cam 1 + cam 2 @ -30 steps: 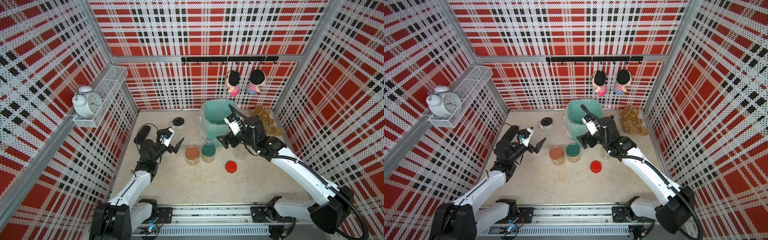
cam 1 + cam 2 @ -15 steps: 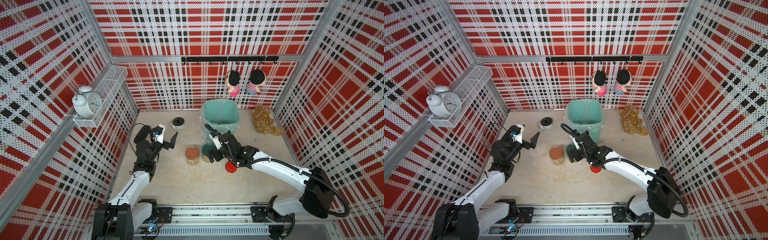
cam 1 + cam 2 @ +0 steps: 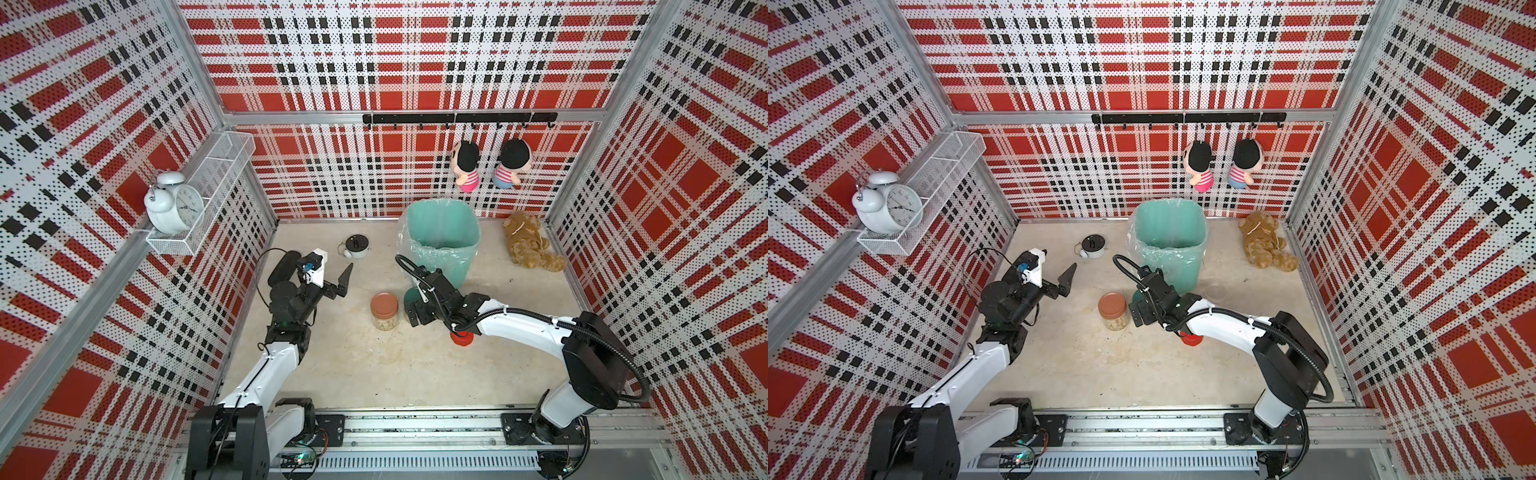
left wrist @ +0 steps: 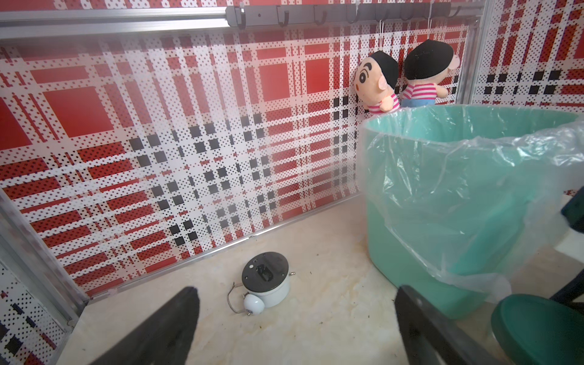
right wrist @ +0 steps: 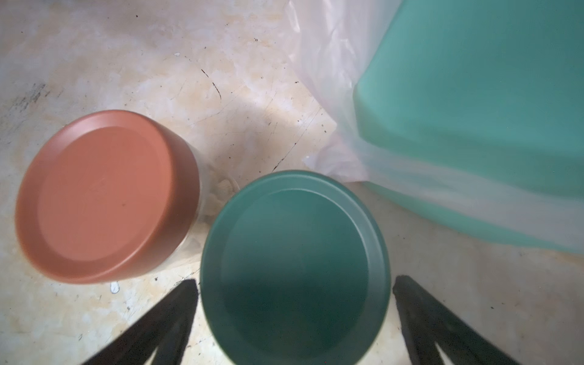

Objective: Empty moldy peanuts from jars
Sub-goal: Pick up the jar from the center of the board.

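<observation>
Two jars stand side by side in front of the teal bin [image 3: 446, 266]. The brown-lidded jar [image 3: 384, 307] shows pale moldy peanuts [image 3: 385, 323] through its wall. My right gripper [image 5: 295, 282] hangs open just above the green-lidded jar [image 5: 294, 262]; its jaws flank the lid with a gap on each side. In both top views that gripper [image 3: 1138, 311] hides most of the green lid [image 3: 1136, 296]. A clear lidless jar [image 3: 1215, 292] stands behind the arm, and a red lid [image 3: 462, 338] lies under it. My left gripper [image 4: 295, 294] is open and empty, well left of the jars.
A small white alarm clock [image 3: 356, 247] lies face down on the floor behind my left gripper [image 3: 332, 272]. A brown teddy bear [image 3: 530, 245] lies at the back right corner. Two dolls [image 3: 465, 166] hang on the back wall. Another clock [image 3: 174, 203] sits on the wire shelf.
My right arm swung down and left from beside the bin and now hangs over the green-lidded jar, uncovering the bin. My left gripper drew back a little to the left.
</observation>
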You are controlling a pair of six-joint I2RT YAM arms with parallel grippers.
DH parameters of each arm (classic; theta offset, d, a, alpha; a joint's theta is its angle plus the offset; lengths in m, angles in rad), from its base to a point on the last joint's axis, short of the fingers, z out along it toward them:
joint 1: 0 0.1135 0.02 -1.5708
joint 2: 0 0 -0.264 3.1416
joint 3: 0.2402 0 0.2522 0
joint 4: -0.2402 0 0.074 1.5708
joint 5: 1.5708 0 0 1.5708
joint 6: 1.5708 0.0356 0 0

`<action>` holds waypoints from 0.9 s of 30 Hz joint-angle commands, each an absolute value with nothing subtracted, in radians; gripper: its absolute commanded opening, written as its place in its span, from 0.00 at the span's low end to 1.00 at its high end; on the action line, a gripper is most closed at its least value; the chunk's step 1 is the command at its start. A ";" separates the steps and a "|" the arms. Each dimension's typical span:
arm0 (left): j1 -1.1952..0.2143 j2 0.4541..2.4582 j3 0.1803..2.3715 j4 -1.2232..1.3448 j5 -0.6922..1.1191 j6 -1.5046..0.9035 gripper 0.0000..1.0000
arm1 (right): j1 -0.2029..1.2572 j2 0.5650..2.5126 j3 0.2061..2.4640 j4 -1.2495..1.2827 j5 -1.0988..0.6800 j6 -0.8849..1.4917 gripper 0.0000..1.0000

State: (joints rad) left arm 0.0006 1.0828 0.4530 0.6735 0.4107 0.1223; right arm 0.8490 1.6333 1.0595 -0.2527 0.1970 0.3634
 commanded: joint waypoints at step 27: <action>0.017 1.094 0.437 0.708 0.440 0.107 0.98 | 0.857 1.648 1.074 -0.129 0.167 0.391 0.46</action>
State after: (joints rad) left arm 0.0071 1.0931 0.4477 0.6846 0.4232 0.1150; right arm 0.8490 1.6985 1.0916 -0.1894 0.2016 0.3862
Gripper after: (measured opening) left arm 0.981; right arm 0.876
